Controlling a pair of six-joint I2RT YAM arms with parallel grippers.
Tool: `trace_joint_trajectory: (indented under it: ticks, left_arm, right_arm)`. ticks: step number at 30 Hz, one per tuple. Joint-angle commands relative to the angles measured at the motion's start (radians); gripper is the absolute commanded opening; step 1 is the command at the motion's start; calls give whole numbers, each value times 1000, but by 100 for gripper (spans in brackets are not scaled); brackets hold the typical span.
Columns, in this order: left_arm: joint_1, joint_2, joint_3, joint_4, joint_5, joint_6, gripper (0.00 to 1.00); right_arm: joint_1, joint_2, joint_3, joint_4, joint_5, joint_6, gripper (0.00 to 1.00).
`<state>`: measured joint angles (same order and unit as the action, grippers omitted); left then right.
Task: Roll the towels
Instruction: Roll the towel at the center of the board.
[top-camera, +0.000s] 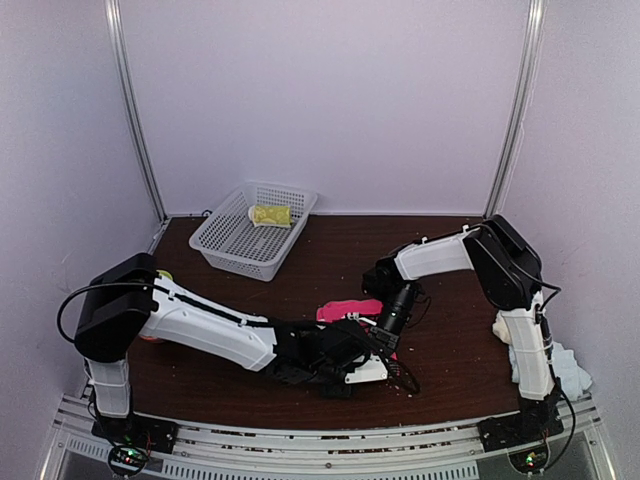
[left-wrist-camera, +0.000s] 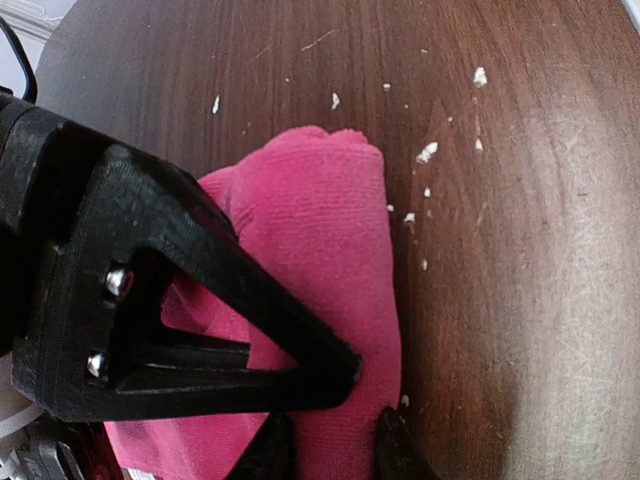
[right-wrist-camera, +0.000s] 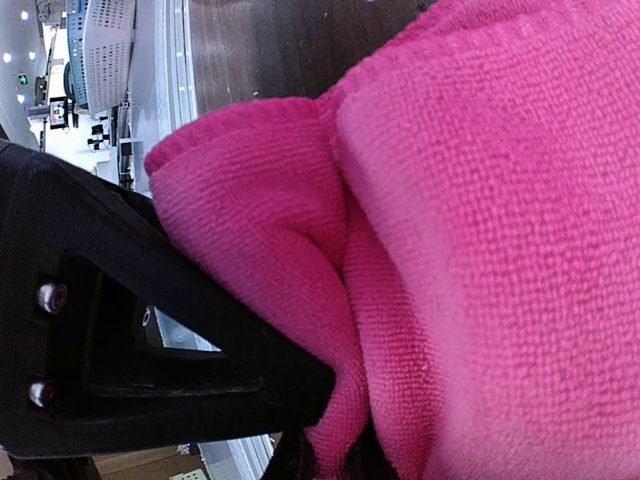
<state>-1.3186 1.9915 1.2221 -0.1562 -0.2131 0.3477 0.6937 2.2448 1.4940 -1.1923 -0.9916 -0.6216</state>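
Rolling underway: pink towel (top-camera: 348, 309) is between left end effector's part-open jaws and clamped by right end effector (right-wrist-camera: 335, 450); yellow towel (top-camera: 270, 215) is binned well beyond them; pale towels (top-camera: 572, 372) are left.

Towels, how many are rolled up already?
One looks done: the yellow towel sits rolled in the basket. The left hand and right hand are busy on the pink towel, which is only partly rolled. The pale towels at the table's right edge lie in a heap, so they are left.

right hand (right-wrist-camera: 335, 455) | clamped on fold | hot-pink towel (right-wrist-camera: 500, 250)
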Motion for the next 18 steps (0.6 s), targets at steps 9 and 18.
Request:
trace_joint_trajectory:
  ticks: [9,18]
  left_arm:
    - [5,97,-3,-18,-111,0,28]
    - [38,83,68,-144,128,-69,2]
  right_arm:
    - [1,-48,-21,4,128,-48,5]
    - [-101,-236,111,-152,93,-147,33]
